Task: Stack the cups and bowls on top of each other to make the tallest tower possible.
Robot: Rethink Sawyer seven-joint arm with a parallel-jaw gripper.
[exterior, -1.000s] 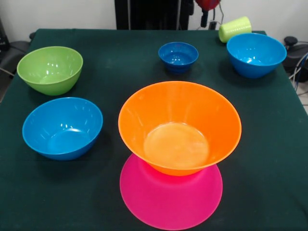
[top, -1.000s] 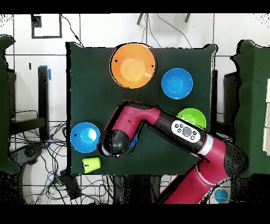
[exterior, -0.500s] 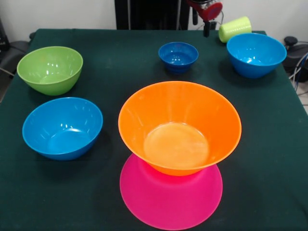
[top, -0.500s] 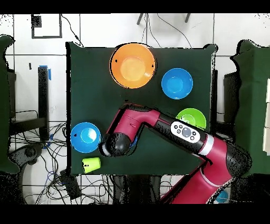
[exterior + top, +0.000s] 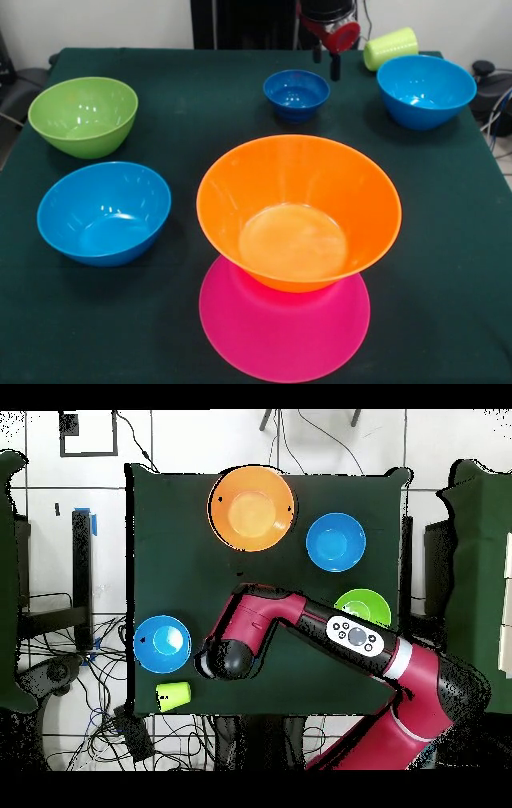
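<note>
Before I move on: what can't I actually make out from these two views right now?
- Small dark-blue bowl: overhead view, hidden under the arm's wrist.
- Gripper: front view, upper part cut off by the top edge.
- Pink plate: overhead view, hidden beneath the orange bowl.
- Yellow-green cup: front view, its opening faces away.

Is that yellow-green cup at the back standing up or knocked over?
Knocked over: the yellow-green cup lies on its side at the table's edge, its long side showing.
</note>
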